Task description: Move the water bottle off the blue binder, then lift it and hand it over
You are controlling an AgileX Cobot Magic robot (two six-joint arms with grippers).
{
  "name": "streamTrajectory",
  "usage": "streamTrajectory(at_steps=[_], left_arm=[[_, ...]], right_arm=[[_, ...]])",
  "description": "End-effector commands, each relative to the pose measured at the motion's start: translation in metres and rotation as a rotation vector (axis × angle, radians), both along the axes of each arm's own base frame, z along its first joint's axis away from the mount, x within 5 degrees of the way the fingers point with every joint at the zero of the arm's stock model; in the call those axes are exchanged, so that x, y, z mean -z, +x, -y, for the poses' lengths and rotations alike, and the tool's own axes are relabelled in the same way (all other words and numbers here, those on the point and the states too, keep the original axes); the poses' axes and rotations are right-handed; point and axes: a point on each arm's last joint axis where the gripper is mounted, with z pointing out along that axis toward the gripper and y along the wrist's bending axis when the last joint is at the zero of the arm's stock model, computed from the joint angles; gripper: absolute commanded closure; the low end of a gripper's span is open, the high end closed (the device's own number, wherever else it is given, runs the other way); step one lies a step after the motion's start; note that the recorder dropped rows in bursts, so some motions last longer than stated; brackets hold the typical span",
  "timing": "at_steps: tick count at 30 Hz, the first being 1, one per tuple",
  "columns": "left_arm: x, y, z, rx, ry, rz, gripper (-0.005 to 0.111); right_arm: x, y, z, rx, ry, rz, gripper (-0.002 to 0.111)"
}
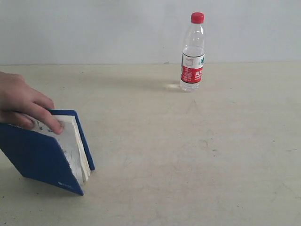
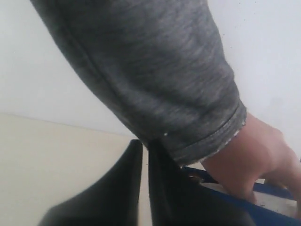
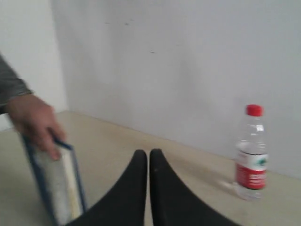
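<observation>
The water bottle [image 1: 193,52] stands upright on the table at the back, right of centre, apart from the binder; it also shows in the right wrist view as the bottle [image 3: 251,153]. The blue binder [image 1: 44,153] stands tilted on its edge at the front left, white pages showing, with a person's hand [image 1: 23,103] holding its top. In the right wrist view the binder [image 3: 56,181] is held the same way. My left gripper [image 2: 146,150] is shut, close to the person's grey sleeve [image 2: 155,70]. My right gripper [image 3: 148,157] is shut with nothing in it, well short of the bottle.
A beige table [image 1: 188,155] runs back to a white wall [image 1: 117,28]. The person's arm and hand reach in from the left, right in front of my left gripper.
</observation>
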Motion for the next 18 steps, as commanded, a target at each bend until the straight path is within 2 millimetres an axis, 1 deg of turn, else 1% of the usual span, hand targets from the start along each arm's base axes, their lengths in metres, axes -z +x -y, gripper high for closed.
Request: streamTrajectory(at_steps=[1,3,5,7,10,12,15,18], left_arm=[[0.001,0.0,0.001,0.016,0.005,-0.001,0.102],[0.001,0.0,0.001,0.017,0.002,0.0,0.102],[0.001,0.0,0.002,0.022,0.0,0.0,0.102],[0.001,0.0,0.003,0.04,0.0,0.003,0.102],[0.0,0.001,0.006,0.064,0.006,0.006,0.102],[0.0,0.001,0.006,0.071,0.007,0.007,0.102],[0.0,0.001,0.007,0.075,0.007,0.007,0.102],[0.0,0.001,0.007,0.083,0.008,0.008,0.102]], right_arm=[[-0.001,-0.029,-0.013,-0.351,-0.106,-0.028,0.108],[-0.011,-0.037,-0.011,-0.392,-0.157,0.011,0.108],[-0.025,-0.035,-0.005,-0.325,-0.117,0.066,0.108],[-0.042,-0.026,0.008,-0.151,-0.018,0.146,0.108],[-0.064,-0.013,0.04,0.232,0.12,0.281,0.108],[-0.071,-0.009,0.062,0.481,0.151,0.359,0.108],[-0.072,-0.008,0.083,0.729,0.19,0.397,0.108],[-0.068,-0.006,0.085,0.779,0.119,0.405,0.108]])
